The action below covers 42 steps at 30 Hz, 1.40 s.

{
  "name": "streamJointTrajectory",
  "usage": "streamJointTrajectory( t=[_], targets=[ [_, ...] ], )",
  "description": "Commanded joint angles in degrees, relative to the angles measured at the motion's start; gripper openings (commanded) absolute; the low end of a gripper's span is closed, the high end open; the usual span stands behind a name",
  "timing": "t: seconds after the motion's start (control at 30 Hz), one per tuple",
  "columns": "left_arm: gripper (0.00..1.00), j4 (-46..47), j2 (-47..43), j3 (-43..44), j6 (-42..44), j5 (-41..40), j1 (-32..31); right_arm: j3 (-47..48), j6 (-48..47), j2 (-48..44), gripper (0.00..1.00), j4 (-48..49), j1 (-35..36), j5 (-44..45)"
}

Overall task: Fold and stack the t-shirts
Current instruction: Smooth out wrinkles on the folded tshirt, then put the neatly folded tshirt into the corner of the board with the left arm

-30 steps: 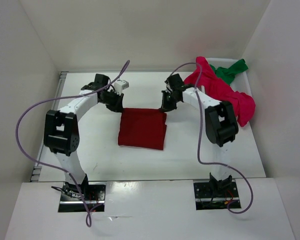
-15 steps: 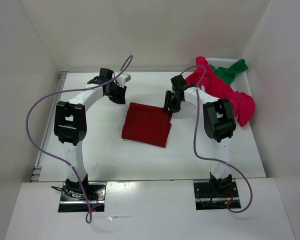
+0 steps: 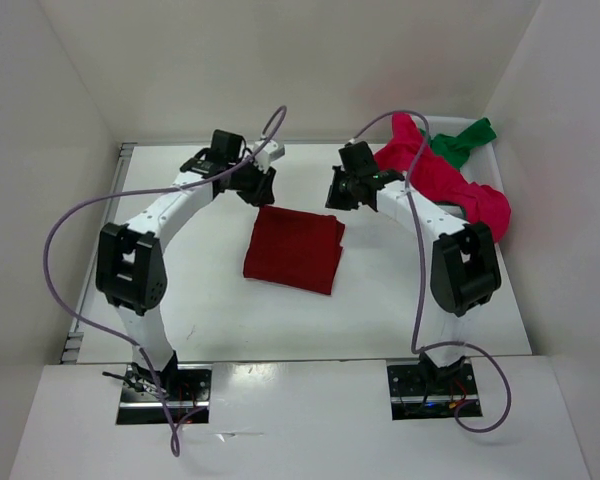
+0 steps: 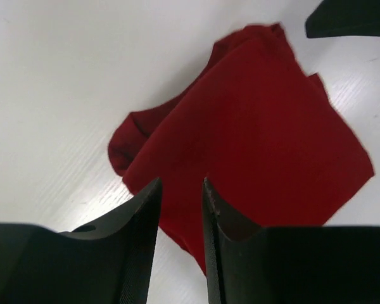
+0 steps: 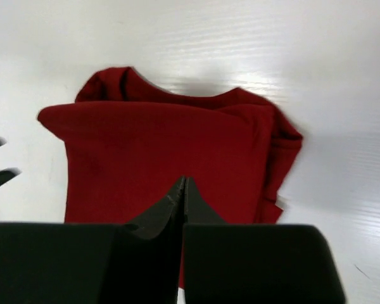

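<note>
Left arm [image 3: 165, 210]: reaches from its base at the near edge out over the table [image 3: 200, 290] and bends inward toward the middle; a purple cable [image 3: 70, 220] loops out beside it.
Left gripper [image 3: 259, 186]: sits just beyond the far left corner of the dark red shirt [image 3: 295, 250].
Left jaws: slightly parted, the two black fingers [image 4: 136, 234] standing with a narrow gap. Nothing is between them, and red cloth shows through the gap below.
Dark red shirt: folded to a rough square, lying flat mid-table and turned a little askew, between the two grippers and nearer the bases than either. Its far left corner is bunched into a small roll, and its right edge shows rumpled layers.
Right gripper [image 3: 343, 193]: near the shirt's far right corner, pointing down toward it.
Right jaws: closed, with the fingers [image 5: 168, 209] pressed tip to tip and no cloth caught between them.
Right arm [image 3: 420, 210]: arches from its base up to the far side, with a second purple cable along it.
Crimson shirt [image 3: 445, 180]: unfolded, heaped at the far right behind the right arm, well apart from the folded one.
Green shirt [image 3: 465, 140]: crumpled at the far right corner, touching the crimson shirt and partly behind it.
</note>
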Motion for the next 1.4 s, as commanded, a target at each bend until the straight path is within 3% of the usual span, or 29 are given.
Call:
streamJointTrajectory(
  t=[0.0, 0.23, 0.47, 0.57, 0.73, 0.87, 1.07, 1.3, 1.37],
  targets=[
    [0.39, -1.8, 8.8, 1.5, 0.0, 2.3, 0.8, -2.3, 1.7, 6.3, 0.00, 3.3, 0.3, -3.3],
    [0.39, -1.2, 16.6, 8.2, -1.5, -3.3, 1.3, 2.0, 2.7, 15.6, 0.00, 4.5, -1.0, -2.8],
    [0.43, -1.8, 20.6, 10.2, -4.0, -4.7, 3.6, 6.3, 1.3, 17.0, 0.00, 2.1, -1.5, -0.4],
    [0.56, -3.2, 17.0, 9.3, -4.0, -0.6, 4.1, 8.2, -0.1, 15.3, 0.00, 1.0, -1.5, -0.4],
    [0.73, -4.9, 5.0, 1.0, -4.5, 5.5, 5.2, 6.2, -1.2, 7.0, 0.18, -0.2, -1.5, -0.4],
    [0.99, -8.9, 1.3, -6.2, -3.1, 8.6, 5.8, 1.3, -1.8, -0.5, 0.26, -1.4, -1.0, -1.0],
    [0.99, -12.6, 8.4, -11.5, -1.3, 9.8, 5.8, -2.7, -1.8, -9.2, 0.30, -3.3, -1.0, -0.5],
    [0.99, -12.0, 15.0, -10.1, -1.3, 11.1, 3.7, -3.8, -1.8, -15.2, 0.31, -5.7, -1.0, 1.5],
    [0.94, -11.4, 15.7, -10.1, -1.3, 11.1, 2.5, -3.8, -1.8, -17.0, 0.31, -6.9, -1.0, 2.1]
  ],
)
